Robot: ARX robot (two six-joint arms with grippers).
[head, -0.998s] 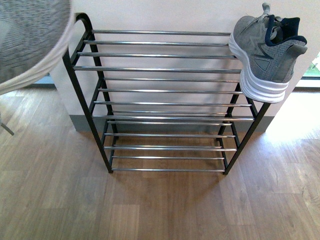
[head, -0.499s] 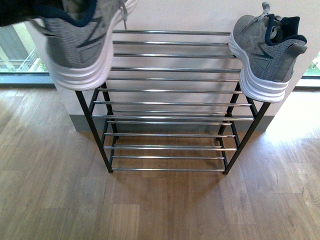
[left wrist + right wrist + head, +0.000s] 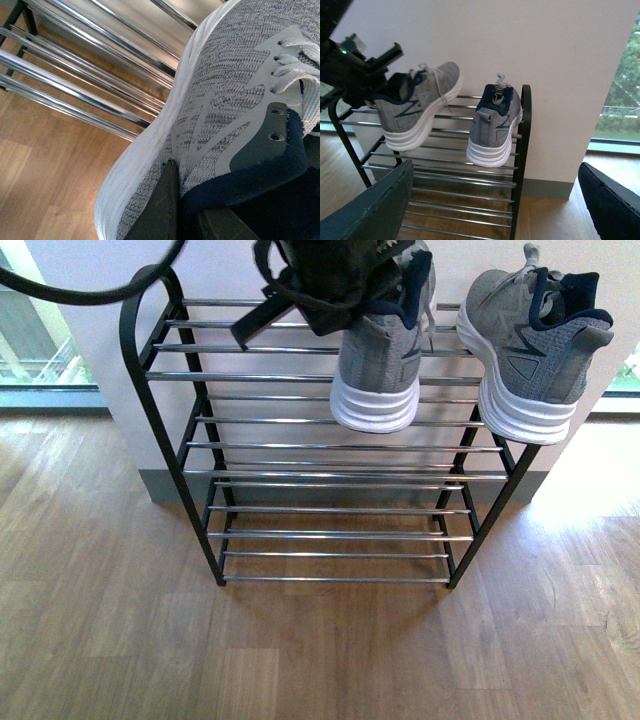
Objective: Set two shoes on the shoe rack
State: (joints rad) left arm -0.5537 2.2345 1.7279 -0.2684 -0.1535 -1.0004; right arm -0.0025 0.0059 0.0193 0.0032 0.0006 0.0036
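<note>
A grey sneaker (image 3: pixel 380 370) with a white sole hangs heel-first over the top tier of the shoe rack (image 3: pixel 300 379), with my left gripper (image 3: pixel 330 280) shut on its navy collar. In the left wrist view one dark finger (image 3: pixel 162 205) presses against the outside of the sneaker (image 3: pixel 225 75) and the chrome rods run below it. The other grey sneaker (image 3: pixel 530 350) rests on the top tier at the right end. The right wrist view shows both sneakers (image 3: pixel 420 115) (image 3: pixel 492 130) side by side, apart. My right gripper (image 3: pixel 495 210) is open and holds nothing, well back from the rack.
The rack stands against a white wall (image 3: pixel 300 265) with a grey skirting. Wood floor (image 3: pixel 320 650) lies in front. Windows (image 3: pixel 40 350) flank the wall on both sides. A black cable (image 3: pixel 90 295) loops over the rack's left frame.
My left arm has carried the grey sneaker from the upper left rightward, over the top tier and beside the resting sneaker. That resting sneaker has not moved.
</note>
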